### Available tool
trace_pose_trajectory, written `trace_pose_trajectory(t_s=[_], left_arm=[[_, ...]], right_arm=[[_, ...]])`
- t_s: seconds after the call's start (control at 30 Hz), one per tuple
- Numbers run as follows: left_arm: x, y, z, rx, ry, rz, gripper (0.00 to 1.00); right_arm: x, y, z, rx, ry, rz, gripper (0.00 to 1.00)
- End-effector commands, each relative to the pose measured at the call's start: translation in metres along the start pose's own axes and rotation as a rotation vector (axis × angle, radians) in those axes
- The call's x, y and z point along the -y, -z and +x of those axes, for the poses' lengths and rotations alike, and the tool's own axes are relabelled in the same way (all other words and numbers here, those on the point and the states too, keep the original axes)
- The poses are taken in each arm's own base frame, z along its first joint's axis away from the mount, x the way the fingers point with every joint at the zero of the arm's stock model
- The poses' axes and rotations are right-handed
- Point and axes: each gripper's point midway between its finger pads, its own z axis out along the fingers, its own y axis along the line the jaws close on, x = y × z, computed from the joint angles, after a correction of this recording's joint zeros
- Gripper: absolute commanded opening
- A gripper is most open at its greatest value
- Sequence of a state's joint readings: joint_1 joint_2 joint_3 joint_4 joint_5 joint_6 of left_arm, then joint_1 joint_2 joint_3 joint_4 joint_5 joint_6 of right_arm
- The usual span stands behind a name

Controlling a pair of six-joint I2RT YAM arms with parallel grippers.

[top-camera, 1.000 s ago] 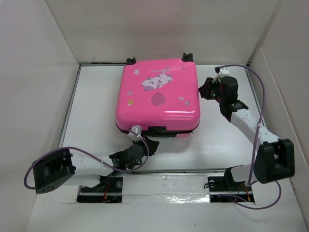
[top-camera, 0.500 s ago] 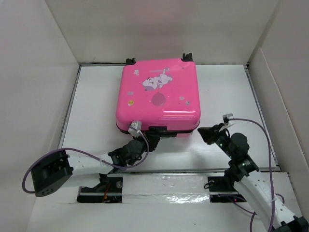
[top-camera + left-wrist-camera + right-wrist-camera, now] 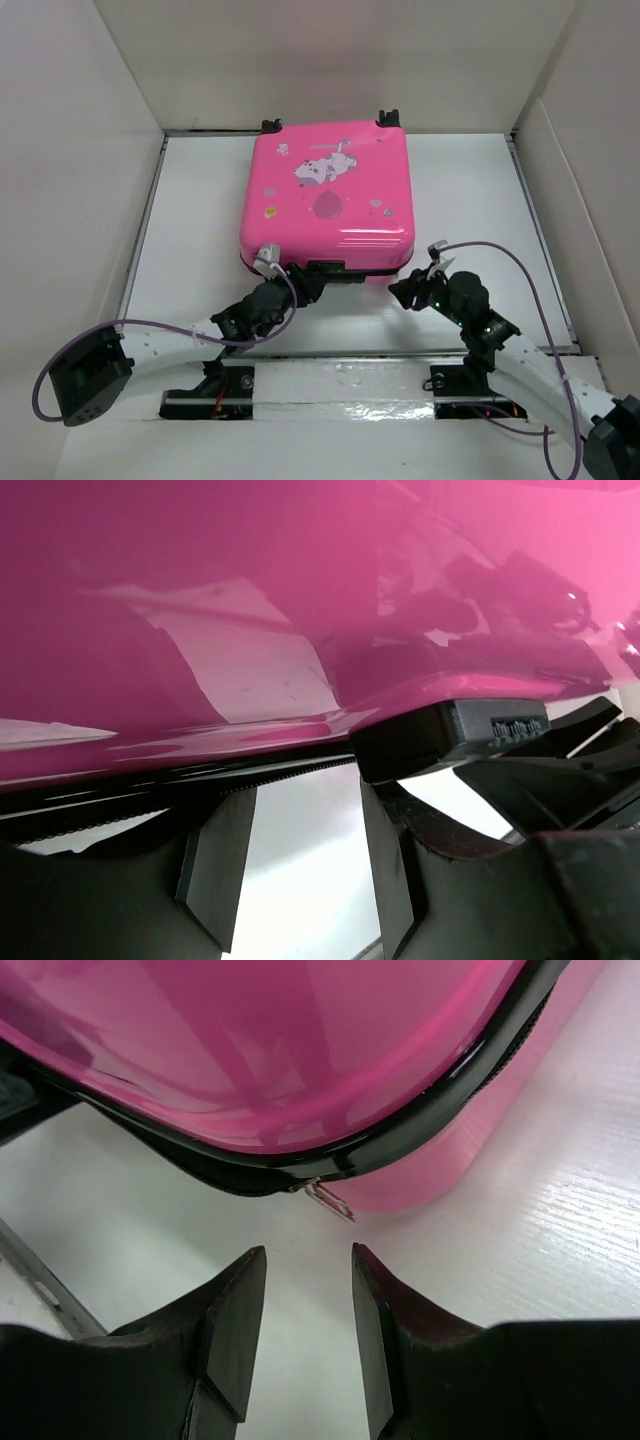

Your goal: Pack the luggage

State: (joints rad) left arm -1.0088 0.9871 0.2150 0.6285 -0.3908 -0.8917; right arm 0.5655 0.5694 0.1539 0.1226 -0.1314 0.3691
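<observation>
Top view, luggage: the luggage (image 3: 327,200) lies flat and closed on the tabletop (image 3: 200,220), at the middle of the far edge, wheels toward the far wall.
Top view, left claw: your left claw (image 3: 305,285) sits at the case's near side, left of centre, against the black trim.
Top view, right claw: your right claw (image 3: 405,293) hovers just off the case's near-right corner, apart from the shell.
Top view, step: this looks like work on the zip, with the left arm steadying and the right arm fetching the puller.
Left wrist, claw: the fingers (image 3: 215,865) stand moderately wide and hold nothing. White tabletop shows between them.
Left wrist, black block (image 3: 450,735): it juts out under the pink shell just above the right-hand finger, most likely a handle or lock.
Left wrist, advice: brace against the shell or that block. Keep clear of the zipper track (image 3: 150,780), or you may jam the slider's path.
Right wrist, claw: the fingers (image 3: 235,1320) are parted fairly narrowly and are empty.
Right wrist, zipper pull (image 3: 328,1200): a small metal tab hangs from the black trim at the corner curve, just ahead of the gap and slightly right of its centre.
Right wrist, zip state: you cannot tell from here whether the zip is run shut.
Right wrist, advice: nudge right to centre the tab, then advance low until it sits between the pads. Close gently, since thin metal slips easily.
Right wrist, pull direction: draw along the trim's curve, not away from the case, or the light case will likely slide on the tabletop.
</observation>
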Motion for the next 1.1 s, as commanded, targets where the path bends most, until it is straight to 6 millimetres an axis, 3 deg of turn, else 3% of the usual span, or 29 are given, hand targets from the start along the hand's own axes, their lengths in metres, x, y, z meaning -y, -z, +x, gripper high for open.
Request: trace_pose_trajectory(t_s=[0.0, 0.17, 0.43, 0.5, 0.63, 0.77, 1.07], left_arm=[[-0.027, -0.002, 0.007, -0.031, 0.005, -0.097, 0.43], [-0.029, -0.009, 0.010, -0.044, -0.014, -0.113, 0.42], [-0.038, -0.003, 0.015, -0.056, -0.001, -0.126, 0.41], [-0.042, 0.001, 0.017, -0.059, 0.004, -0.130, 0.41], [-0.046, 0.003, 0.014, -0.035, 0.017, -0.133, 0.42], [-0.036, -0.007, 0.009, -0.024, 0.001, -0.128, 0.43], [0.010, -0.047, -0.008, 0.035, -0.010, -0.041, 0.45]], right_arm=[[-0.005, -0.011, -0.046, 0.132, 0.052, 0.028, 0.45], [-0.009, -0.020, -0.064, 0.213, 0.051, 0.051, 0.42], [-0.012, -0.023, -0.067, 0.285, 0.027, 0.075, 0.41], [-0.016, -0.019, -0.073, 0.319, 0.018, 0.066, 0.37], [-0.014, -0.017, -0.078, 0.343, 0.005, 0.079, 0.14], [-0.018, -0.019, -0.076, 0.325, 0.004, 0.062, 0.00], [-0.047, -0.020, -0.043, 0.191, 0.003, -0.011, 0.00]])
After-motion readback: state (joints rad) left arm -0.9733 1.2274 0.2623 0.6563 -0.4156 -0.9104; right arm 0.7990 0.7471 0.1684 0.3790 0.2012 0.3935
